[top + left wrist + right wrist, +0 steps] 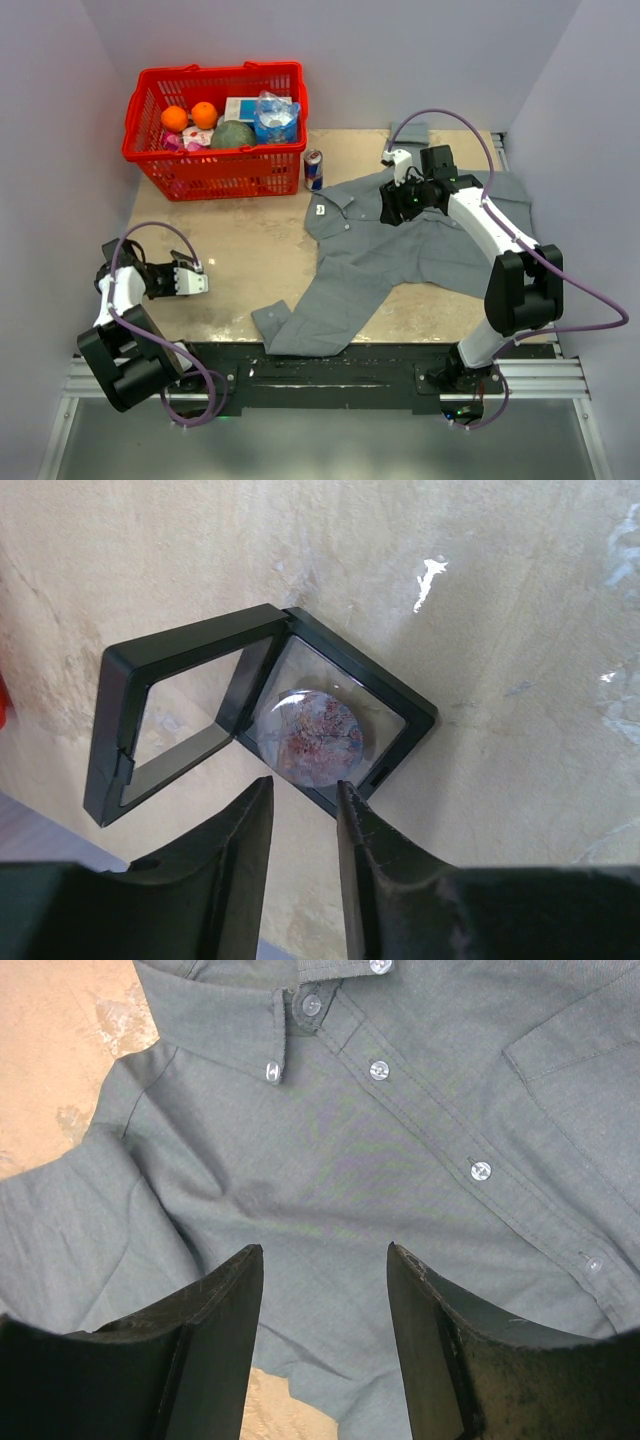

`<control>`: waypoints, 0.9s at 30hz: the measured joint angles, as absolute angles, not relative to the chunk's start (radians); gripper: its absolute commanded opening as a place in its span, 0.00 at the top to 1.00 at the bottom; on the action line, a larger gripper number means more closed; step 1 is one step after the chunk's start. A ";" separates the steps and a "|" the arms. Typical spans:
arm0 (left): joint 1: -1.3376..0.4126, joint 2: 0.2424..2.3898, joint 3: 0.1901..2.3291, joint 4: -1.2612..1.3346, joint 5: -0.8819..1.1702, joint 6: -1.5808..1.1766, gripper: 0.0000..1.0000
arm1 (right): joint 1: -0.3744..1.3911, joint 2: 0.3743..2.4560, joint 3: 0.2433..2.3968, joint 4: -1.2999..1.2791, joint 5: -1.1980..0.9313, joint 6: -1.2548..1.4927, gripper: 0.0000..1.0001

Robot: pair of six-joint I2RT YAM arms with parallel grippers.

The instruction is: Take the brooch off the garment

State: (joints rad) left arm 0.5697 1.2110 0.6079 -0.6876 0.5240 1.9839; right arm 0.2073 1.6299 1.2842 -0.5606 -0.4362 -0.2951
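The brooch (315,735), a small round reddish-pink disc, lies inside an opened black hinged case (180,655) on the tabletop. My left gripper (305,782) sits just short of the case at the left of the table (198,282); its fingers stand a little apart with nothing between them. The garment (400,250), a grey button-up shirt, lies spread at the centre right. My right gripper (325,1250) hovers open over the shirt's chest (330,1140), below the collar and beside the button placket, and holds nothing.
A red basket (215,175) holding oranges and packages stands at the back left. A drink can (313,170) stands upright between the basket and the shirt's collar. One shirt sleeve (290,325) reaches toward the table's near edge.
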 measured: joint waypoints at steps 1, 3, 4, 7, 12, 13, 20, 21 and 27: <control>0.571 1.211 0.608 -0.698 0.521 1.983 0.58 | 0.207 1.630 1.284 -0.561 -0.436 -0.295 0.44; 0.576 1.211 0.609 -0.718 0.516 1.984 0.51 | 0.207 1.631 1.284 -0.561 -0.436 -0.295 0.44; 0.578 1.210 0.610 -0.726 0.514 1.984 0.50 | 0.207 1.631 1.284 -0.561 -0.436 -0.295 0.44; 0.580 1.205 0.616 -0.749 0.504 1.984 0.44 | 0.207 1.631 1.285 -0.561 -0.436 -0.295 0.44; 0.603 1.185 0.734 -0.885 0.494 1.983 0.30 | 0.207 1.631 1.295 -0.574 -0.434 -0.300 0.43; 0.607 1.183 0.783 -0.936 0.501 1.984 0.29 | 0.207 1.632 1.299 -0.580 -0.433 -0.305 0.39; 0.494 1.071 1.034 -1.147 0.705 1.886 0.14 | 0.208 1.636 1.354 -0.612 -0.377 -0.318 0.01; 0.452 1.037 1.034 -1.115 0.761 1.817 0.14 | 0.208 1.636 1.371 -0.613 -0.362 -0.314 0.01; 0.252 0.854 0.902 -0.593 0.849 1.149 0.13 | 0.208 1.636 1.512 -0.622 -0.274 -0.291 0.01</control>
